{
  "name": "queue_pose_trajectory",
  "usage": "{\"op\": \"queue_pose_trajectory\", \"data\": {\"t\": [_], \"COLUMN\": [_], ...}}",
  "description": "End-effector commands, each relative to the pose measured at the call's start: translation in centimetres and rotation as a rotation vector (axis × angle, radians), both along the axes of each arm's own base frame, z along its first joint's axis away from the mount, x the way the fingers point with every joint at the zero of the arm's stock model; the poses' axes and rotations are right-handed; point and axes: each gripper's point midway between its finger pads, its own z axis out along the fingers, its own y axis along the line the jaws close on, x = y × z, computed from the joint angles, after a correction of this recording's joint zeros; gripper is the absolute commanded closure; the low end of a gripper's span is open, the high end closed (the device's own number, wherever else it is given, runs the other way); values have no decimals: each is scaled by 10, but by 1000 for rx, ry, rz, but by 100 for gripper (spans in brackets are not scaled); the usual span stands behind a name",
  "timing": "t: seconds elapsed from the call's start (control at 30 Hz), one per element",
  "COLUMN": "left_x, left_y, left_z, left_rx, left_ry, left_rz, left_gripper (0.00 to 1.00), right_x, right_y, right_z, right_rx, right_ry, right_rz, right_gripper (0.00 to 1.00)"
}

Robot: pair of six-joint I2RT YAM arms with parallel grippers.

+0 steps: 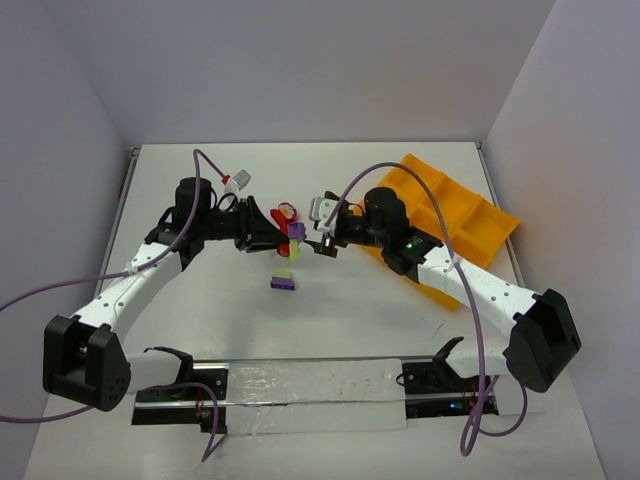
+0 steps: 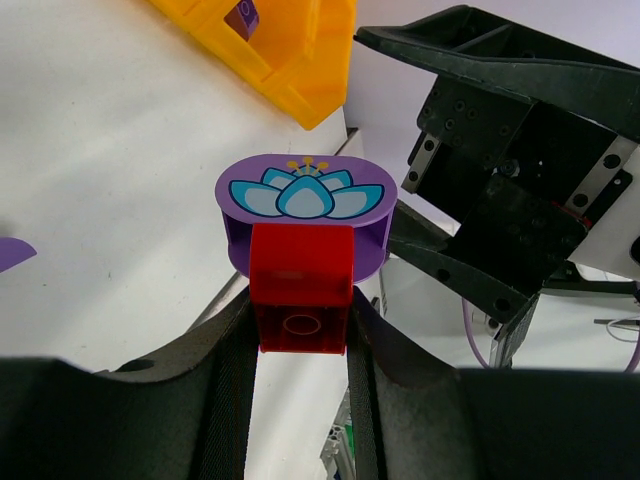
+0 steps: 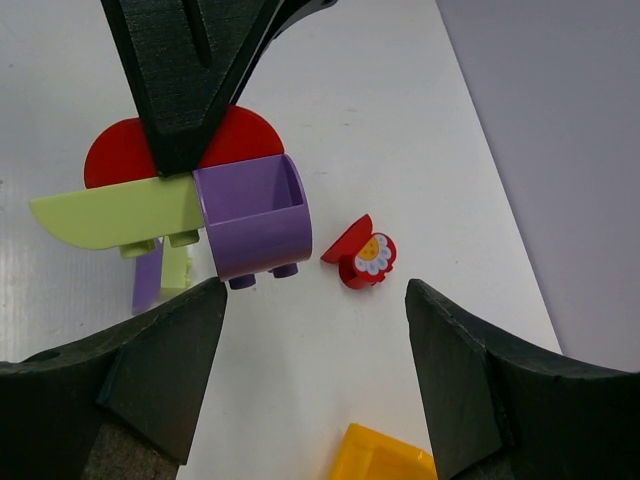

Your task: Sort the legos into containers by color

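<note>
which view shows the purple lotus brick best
left wrist: the purple lotus brick faces it close up, print fully visible, stuck on the red brick in the left pincer. right wrist shows only its plain curved side; top external shows a tiny purple speck.

Top camera looked down from behind over the whole table [image 1: 350, 320]. Wrist cameras, close, faced each other, sharing the clump [image 3: 250, 215].
</note>
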Motion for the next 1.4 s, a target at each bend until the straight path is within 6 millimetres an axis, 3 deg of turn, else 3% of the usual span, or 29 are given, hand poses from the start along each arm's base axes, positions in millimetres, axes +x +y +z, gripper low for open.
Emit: {"op": "queue_pose_trajectory", "data": {"t": [0.0, 0.5, 1.0, 1.1, 1.37], "left_x": [-7, -13, -14, -14, -16], "left_y": [0, 4, 4, 4, 5], "left_z": [26, 26, 20, 23, 23], "left_rx": [-22, -4, -4, -5, 2], "left_ry": [-77, -103, -103, -114, -120], "left_rz": [-42, -54, -64, -66, -68], "left_gripper": [100, 100, 100, 100, 100], "right_x": [-1, -21, -14, -13, -8], "right_y": [13, 24, 37, 38, 37], "right_z": [27, 17, 14, 18, 15], "right_rx": [12, -46, -46, -38, -49], "right_ry": [-66, 20, 64, 59, 67], "right_rz": [94, 253, 279, 282, 250], "right_gripper": [21, 24, 24, 39, 100]}}
